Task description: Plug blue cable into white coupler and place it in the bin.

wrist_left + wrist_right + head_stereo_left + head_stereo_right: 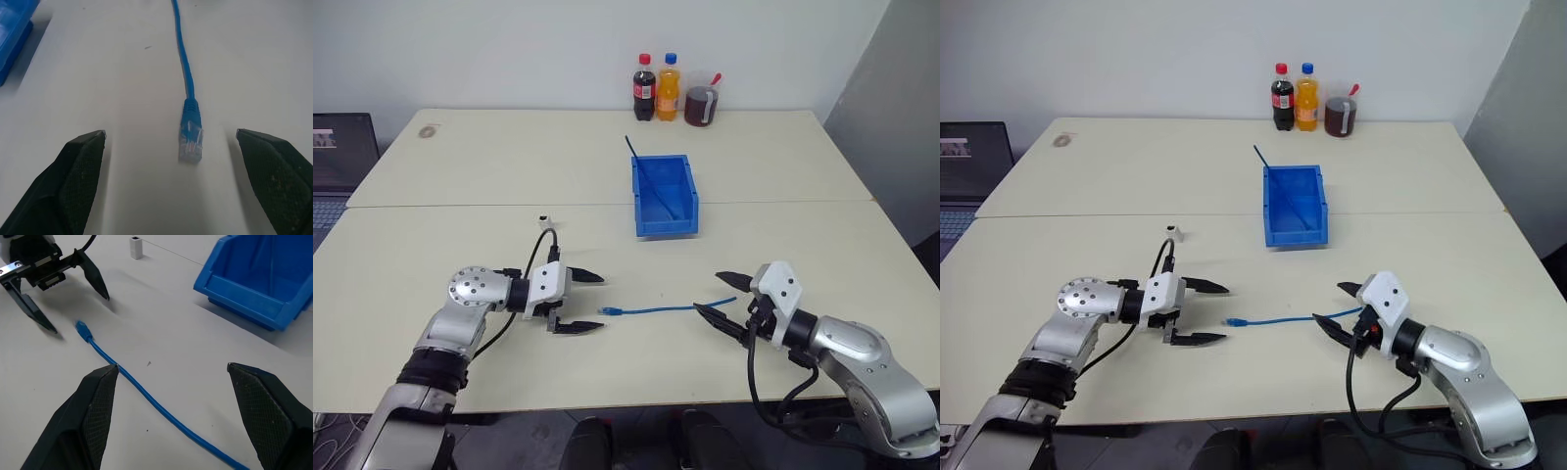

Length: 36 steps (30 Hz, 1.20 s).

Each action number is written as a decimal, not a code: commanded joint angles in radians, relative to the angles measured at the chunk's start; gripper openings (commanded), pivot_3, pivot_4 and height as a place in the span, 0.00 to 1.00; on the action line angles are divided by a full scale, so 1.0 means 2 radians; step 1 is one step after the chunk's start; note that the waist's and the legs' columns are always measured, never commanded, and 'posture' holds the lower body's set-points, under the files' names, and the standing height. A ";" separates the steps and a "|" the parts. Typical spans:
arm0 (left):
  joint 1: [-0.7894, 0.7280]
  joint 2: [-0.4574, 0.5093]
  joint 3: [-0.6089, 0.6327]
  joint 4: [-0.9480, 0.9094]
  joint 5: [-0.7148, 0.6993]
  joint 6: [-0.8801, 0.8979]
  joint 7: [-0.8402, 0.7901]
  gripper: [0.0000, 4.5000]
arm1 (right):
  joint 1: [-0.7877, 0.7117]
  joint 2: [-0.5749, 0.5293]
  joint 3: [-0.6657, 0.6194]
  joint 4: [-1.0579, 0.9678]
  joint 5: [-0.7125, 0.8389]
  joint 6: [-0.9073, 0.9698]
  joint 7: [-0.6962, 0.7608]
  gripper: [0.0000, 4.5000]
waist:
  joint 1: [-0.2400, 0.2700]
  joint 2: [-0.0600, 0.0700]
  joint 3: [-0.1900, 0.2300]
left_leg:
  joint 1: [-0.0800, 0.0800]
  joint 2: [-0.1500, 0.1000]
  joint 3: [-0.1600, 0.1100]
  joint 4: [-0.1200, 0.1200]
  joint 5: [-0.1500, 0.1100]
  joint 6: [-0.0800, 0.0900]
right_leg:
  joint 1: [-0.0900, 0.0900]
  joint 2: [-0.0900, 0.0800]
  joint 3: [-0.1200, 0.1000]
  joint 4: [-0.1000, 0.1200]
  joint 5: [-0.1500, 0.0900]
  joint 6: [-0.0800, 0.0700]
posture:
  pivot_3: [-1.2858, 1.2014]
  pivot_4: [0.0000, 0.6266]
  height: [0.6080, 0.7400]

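The cable [671,308] lies loose and nearly straight on the worktop [431,264], stretched between the robot's two arms, with one plug end pointing at the left end effector [589,302] and the other end running under the right end effector [723,295]. Both end effectors stand released, fingers spread wide and holding nothing; each faces inward along the cable, a pose that appears meant to bracket it from either end. In the left wrist view the clear plug [190,142] sits flat on the surface between the two dark fingers, close ahead of them, seemingly lined up for a pinch just behind the connector. The coupler [543,218] stands alone beyond the left arm, well apart from the cable and untouched, so the plugging step is not yet done. The bin [664,196] waits farther back near the worktop's middle, its low lip toward the robot, likely to make dropping in easy. A thin dark strand [633,149] pokes above its far rim. Two bottles [657,88] and a cup [701,103] stand at the far edge.
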 commanded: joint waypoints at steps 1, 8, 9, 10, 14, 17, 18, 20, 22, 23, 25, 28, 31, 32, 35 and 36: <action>-0.023 -0.008 -0.006 0.026 0.001 -0.028 -0.026 0.92 | 0.010 -0.002 -0.014 -0.038 0.014 0.009 -0.020 0.84 | 0.001 0.000 0.000 | 0.000 0.000 0.000 0.000 0.000 0.000 | 0.000 0.000 0.000 0.000 0.000 0.000 | 0.52 0.24 1.00; -0.034 -0.009 -0.005 0.050 0.005 -0.051 -0.041 0.56 | 0.013 -0.008 -0.015 -0.044 0.019 0.016 -0.038 0.84 | 0.000 0.000 0.000 | 0.000 0.000 0.000 0.000 0.000 0.000 | 0.000 0.000 0.000 0.000 0.000 0.000 | 0.52 0.24 1.00; -0.035 -0.009 -0.005 0.055 0.009 -0.056 -0.041 0.50 | 0.012 -0.009 -0.014 -0.044 0.020 0.017 -0.040 0.84 | 0.000 0.000 0.000 | 0.000 0.000 0.000 0.000 0.000 0.000 | 0.000 0.000 0.000 0.000 0.000 0.000 | 0.52 0.24 1.00; -0.036 -0.009 -0.006 0.060 0.011 -0.059 -0.040 0.46 | 0.011 -0.009 -0.013 -0.044 0.021 0.017 -0.041 0.84 | 0.000 0.000 0.000 | 0.000 0.000 0.000 0.000 0.000 0.000 | 0.000 0.000 0.000 0.000 0.000 0.000 | 0.52 0.24 1.00; -0.037 -0.013 -0.004 0.070 0.016 -0.057 -0.031 0.24 | 0.004 -0.012 -0.016 -0.038 0.025 0.015 -0.047 0.84 | 0.000 0.000 0.000 | 0.000 0.000 0.000 0.000 0.000 0.000 | 0.000 0.000 0.000 0.000 0.000 0.000 | 0.52 0.24 1.00; -0.031 -0.014 -0.002 0.068 0.015 -0.051 -0.029 0.09 | -0.003 -0.013 -0.018 -0.031 0.026 0.014 -0.047 0.84 | 0.000 0.000 0.000 | 0.000 0.000 0.000 0.000 0.000 0.000 | 0.000 0.000 0.000 0.000 0.000 0.000 | 0.52 0.24 1.00; -0.029 -0.014 -0.002 0.066 0.015 -0.050 -0.029 0.06 | -0.004 -0.014 -0.018 -0.030 0.026 0.014 -0.047 0.84 | 0.000 0.000 0.000 | 0.000 0.000 0.000 0.000 0.000 0.000 | 0.000 0.000 0.000 0.000 0.000 0.000 | 0.52 0.24 1.00; -0.025 -0.015 -0.001 0.057 0.012 -0.040 -0.025 0.00 | -0.005 -0.016 -0.016 -0.029 0.027 0.014 -0.047 0.84 | 0.000 0.000 0.000 | 0.000 0.000 0.000 0.000 0.000 0.000 | 0.000 0.000 0.000 0.000 0.000 0.000 | 0.52 0.24 1.00; -0.020 -0.017 0.000 0.046 0.009 -0.031 -0.022 0.00 | -0.006 -0.017 -0.014 -0.028 0.028 0.014 -0.047 0.84 | 0.000 0.000 0.000 | 0.000 0.000 0.000 0.000 0.000 0.000 | 0.000 0.000 0.000 0.000 0.000 0.000 | 0.52 0.24 1.00; -0.019 -0.017 0.000 0.039 0.007 -0.020 -0.019 0.00 | -0.007 -0.017 -0.014 -0.028 0.029 0.014 -0.047 0.84 | 0.000 0.000 0.000 | 0.000 0.000 0.000 0.000 0.000 0.000 | 0.000 0.000 0.000 0.000 0.000 0.000 | 0.52 0.24 1.00; -0.016 -0.018 0.003 0.017 -0.001 0.027 -0.009 0.00 | -0.007 -0.018 -0.014 -0.026 0.031 0.014 -0.046 0.84 | 0.000 0.000 0.000 | 0.000 0.000 0.000 0.000 0.000 0.000 | 0.000 0.000 0.000 0.000 0.000 0.000 | 0.52 0.24 1.00; -0.018 -0.012 0.010 -0.036 -0.028 0.166 0.006 0.00 | -0.007 -0.019 -0.014 -0.027 0.038 0.017 -0.042 0.84 | 0.000 0.000 0.000 | 0.000 0.000 -0.001 0.000 0.000 0.000 | 0.000 0.000 0.000 0.000 0.000 0.000 | 0.52 0.24 1.00; -0.024 0.007 0.015 -0.107 -0.090 0.363 0.007 0.00 | -0.009 -0.014 -0.024 -0.034 0.075 0.043 -0.039 0.84 | -0.001 0.000 0.000 | 0.000 0.000 -0.001 0.001 0.000 0.000 | 0.000 0.000 0.000 0.001 0.000 0.000 | 0.52 0.24 1.00; -0.024 0.013 0.017 -0.127 -0.107 0.412 0.007 0.00 | -0.010 -0.013 -0.026 -0.037 0.088 0.052 -0.039 0.84 | -0.001 0.000 0.000 | 0.000 0.000 -0.001 0.001 0.000 0.000 | 0.000 0.000 0.000 0.001 0.000 0.000 | 0.52 0.24 1.00; -0.041 0.034 0.046 -0.189 -0.241 0.669 0.011 0.00 | -0.014 -0.012 -0.036 -0.053 0.183 0.116 -0.026 0.84 | -0.004 0.000 0.000 | 0.000 0.000 -0.001 0.001 0.000 0.000 | 0.000 0.000 0.000 0.001 0.000 0.000 | 0.52 0.24 1.00; -0.050 0.032 0.067 -0.198 -0.284 0.747 0.022 0.00 | -0.016 -0.010 -0.043 -0.054 0.224 0.139 -0.025 0.84 | -0.004 0.000 0.000 | 0.000 0.000 -0.002 0.001 0.000 0.000 | 0.000 0.000 -0.001 0.001 0.000 0.000 | 0.52 0.24 1.00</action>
